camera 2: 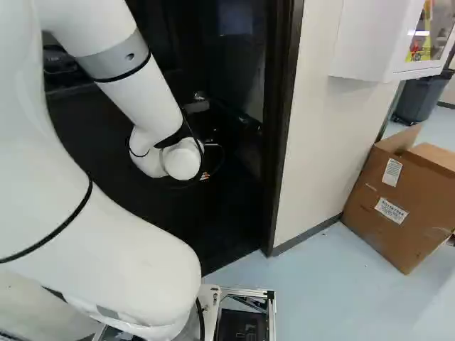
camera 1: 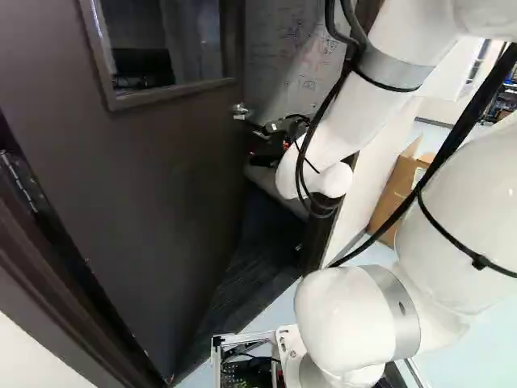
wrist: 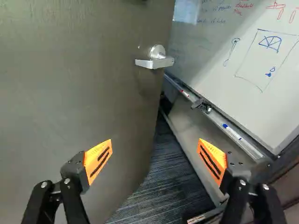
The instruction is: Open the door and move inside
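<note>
Door [camera 1: 121, 202] stands partly open, across left side of left base view; silver handle [wrist: 161, 61] ahead of jaws, near door's free edge. Jaws wide apart, gripping nothing; carpet [wrist: 161, 182] and door face show between orange pads [wrist: 98, 161]. Door's top cut off in left base view. In right base view, arm and deep shadow obscure jaws and doorway.

Whiteboard [wrist: 210, 42]; cardboard box [camera 2: 380, 224]; bin [camera 2: 419, 98]

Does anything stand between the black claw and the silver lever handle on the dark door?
Nothing visible stands between the black claw and the silver lever handle; the marked whiteboard is past the edge of the dark door.
</note>
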